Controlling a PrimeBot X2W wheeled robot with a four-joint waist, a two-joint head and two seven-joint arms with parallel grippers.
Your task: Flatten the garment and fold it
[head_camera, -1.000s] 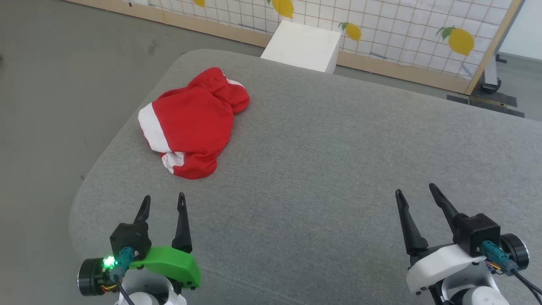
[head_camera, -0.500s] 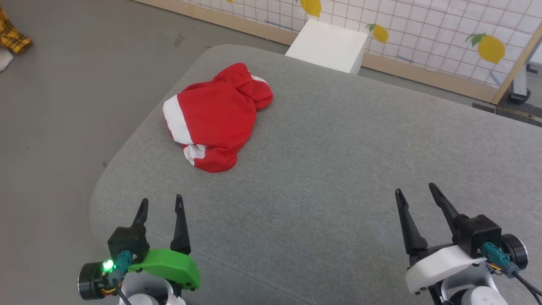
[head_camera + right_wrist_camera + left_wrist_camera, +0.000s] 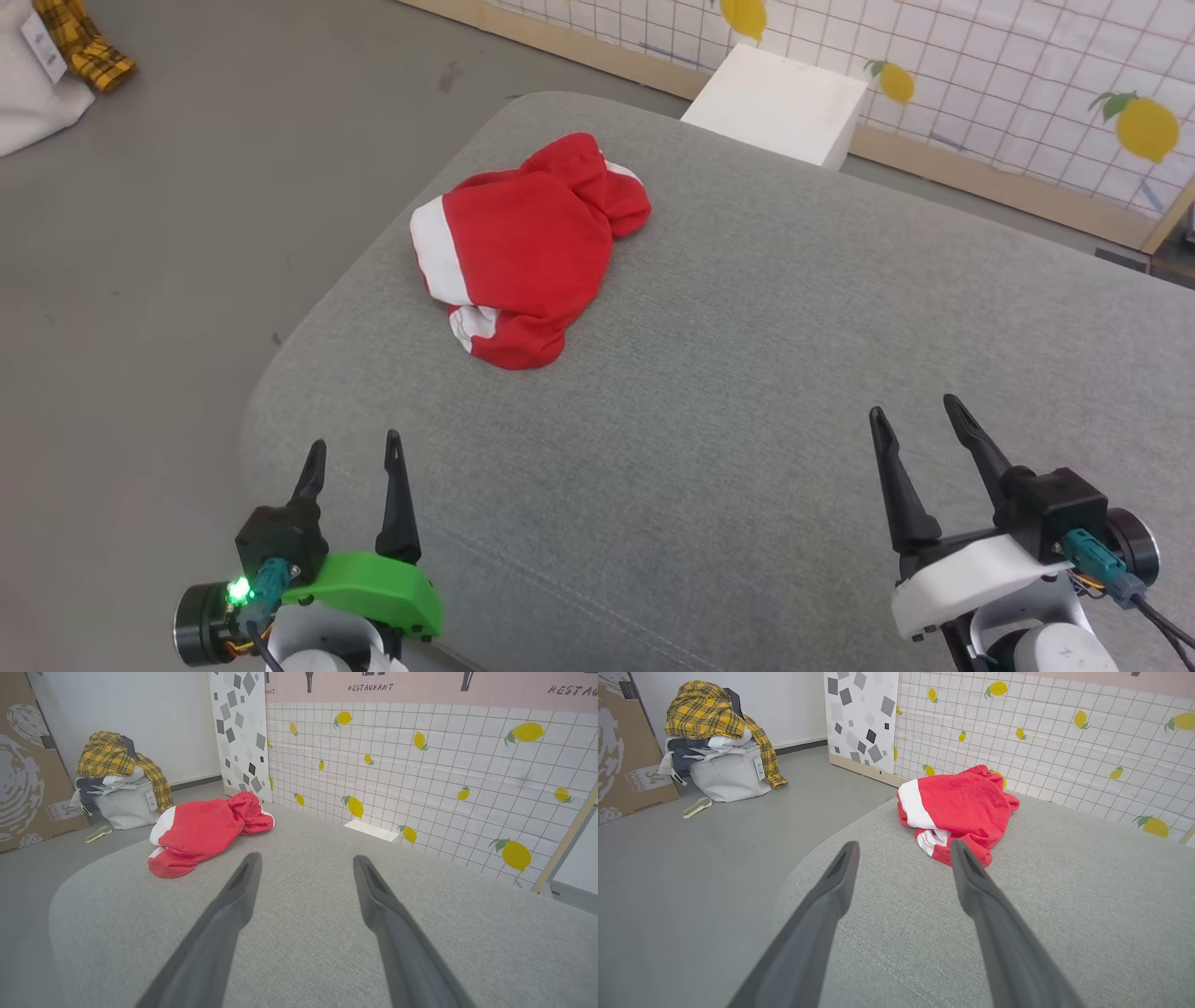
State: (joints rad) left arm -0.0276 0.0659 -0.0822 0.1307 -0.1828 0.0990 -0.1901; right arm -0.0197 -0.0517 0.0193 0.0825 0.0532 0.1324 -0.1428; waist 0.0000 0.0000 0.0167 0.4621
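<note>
The garment [image 3: 527, 257], bright red with white bands, lies crumpled in a heap near the far left corner of the grey padded table [image 3: 747, 373]. It also shows ahead of the fingers as the garment [image 3: 957, 807] in the left wrist view and at the left as the garment [image 3: 201, 833] in the right wrist view. My left gripper [image 3: 355, 443] hovers open over the near left edge, well short of the cloth. My right gripper [image 3: 913, 409] stands open at the near right, far from it. Both hold nothing.
A white box [image 3: 775, 103] sits on the floor behind the table, before a lemon-patterned tiled panel [image 3: 1027, 75]. On the grey floor at far left lies a white bag with yellow plaid cloth [image 3: 714, 742] beside a cardboard box [image 3: 621, 746].
The head camera has swung left, so the whole picture has shifted right and the bag with plaid cloth has come into view. The garment has not visibly moved, but both grippers have shifted a little to the left.
</note>
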